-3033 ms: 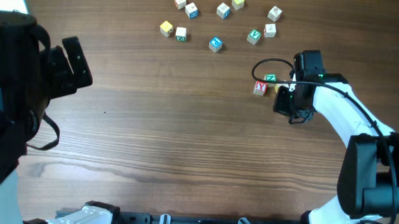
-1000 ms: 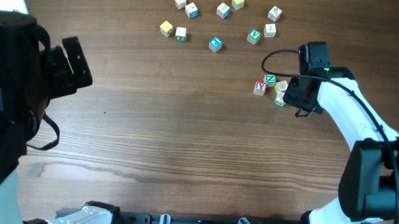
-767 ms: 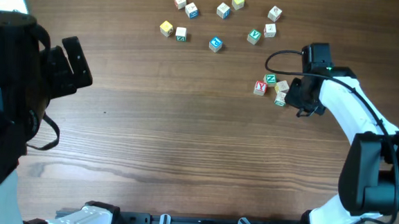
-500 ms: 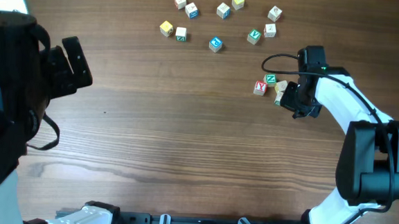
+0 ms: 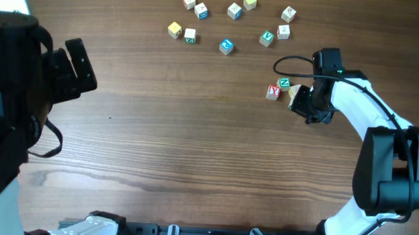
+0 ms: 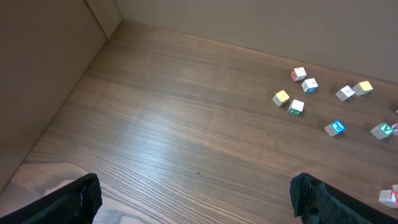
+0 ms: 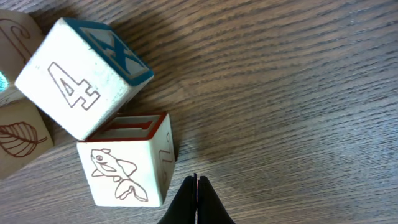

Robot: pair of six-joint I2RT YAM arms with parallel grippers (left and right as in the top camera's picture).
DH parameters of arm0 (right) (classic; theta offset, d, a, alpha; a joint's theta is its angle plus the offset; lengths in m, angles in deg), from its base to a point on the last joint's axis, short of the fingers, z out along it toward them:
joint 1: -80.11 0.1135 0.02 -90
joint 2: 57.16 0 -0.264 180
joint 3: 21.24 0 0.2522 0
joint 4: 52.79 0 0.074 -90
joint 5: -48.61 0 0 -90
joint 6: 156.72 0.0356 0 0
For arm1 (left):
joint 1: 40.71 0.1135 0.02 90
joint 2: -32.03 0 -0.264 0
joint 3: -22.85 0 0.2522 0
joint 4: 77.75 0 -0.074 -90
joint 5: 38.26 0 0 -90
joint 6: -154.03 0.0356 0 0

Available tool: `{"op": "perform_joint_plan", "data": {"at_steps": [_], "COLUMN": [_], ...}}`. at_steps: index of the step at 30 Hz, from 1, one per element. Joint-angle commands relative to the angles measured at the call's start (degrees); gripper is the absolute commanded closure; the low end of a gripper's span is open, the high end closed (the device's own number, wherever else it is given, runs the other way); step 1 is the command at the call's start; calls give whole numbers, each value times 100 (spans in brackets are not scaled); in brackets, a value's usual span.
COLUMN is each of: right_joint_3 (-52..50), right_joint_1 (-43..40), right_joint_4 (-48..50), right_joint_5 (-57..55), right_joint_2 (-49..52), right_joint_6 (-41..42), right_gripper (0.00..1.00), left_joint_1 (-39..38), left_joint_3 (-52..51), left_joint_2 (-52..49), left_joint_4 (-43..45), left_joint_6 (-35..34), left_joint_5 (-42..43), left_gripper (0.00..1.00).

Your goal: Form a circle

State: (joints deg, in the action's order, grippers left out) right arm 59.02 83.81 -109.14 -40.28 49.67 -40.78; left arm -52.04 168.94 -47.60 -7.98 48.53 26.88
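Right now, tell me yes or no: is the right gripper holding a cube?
No, the right gripper is shut on nothing, beside the fish cube.

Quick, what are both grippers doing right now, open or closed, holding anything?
Left gripper: open, holding nothing.
Right gripper: shut, empty, tips just beside the fish-picture cube.

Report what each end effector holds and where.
Nothing is held. The right end effector is shut beside the fish cube; the left end effector stands open.

Overhead, the right tool [image 5: 299,102] hides part of the circle [image 5: 284,83], and its print is too small to read. The wrist view's edge cuts the leaf cube [image 7: 18,140].
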Motion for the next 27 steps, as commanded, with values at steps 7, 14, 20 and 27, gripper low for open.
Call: {"op": "perform_joint_plan", "data": {"at_steps": [7, 14, 20, 27], "right_joint_3": [-42, -42, -42, -42], "right_joint_1": [-4, -4, -4, -4], "right_joint_4": [-7, -13, -46, -101], "right_joint_5": [205, 308, 352, 354], "right_joint_2": [96, 96, 96, 96], "right_joint_6": [103, 105, 107, 107], "right_gripper": [96, 96, 96, 96], "left_joint_1": [26, 26, 26, 26], "left_joint_3": [-2, -2, -2, -2], "left_joint_2": [-2, -2, -2, -2], "left_joint_4": [-2, -2, -2, -2], "left_joint_6": [11, 11, 11, 11], "left_joint_5": [-72, -72, -72, -72], "left_gripper": [0, 0, 0, 0]}}
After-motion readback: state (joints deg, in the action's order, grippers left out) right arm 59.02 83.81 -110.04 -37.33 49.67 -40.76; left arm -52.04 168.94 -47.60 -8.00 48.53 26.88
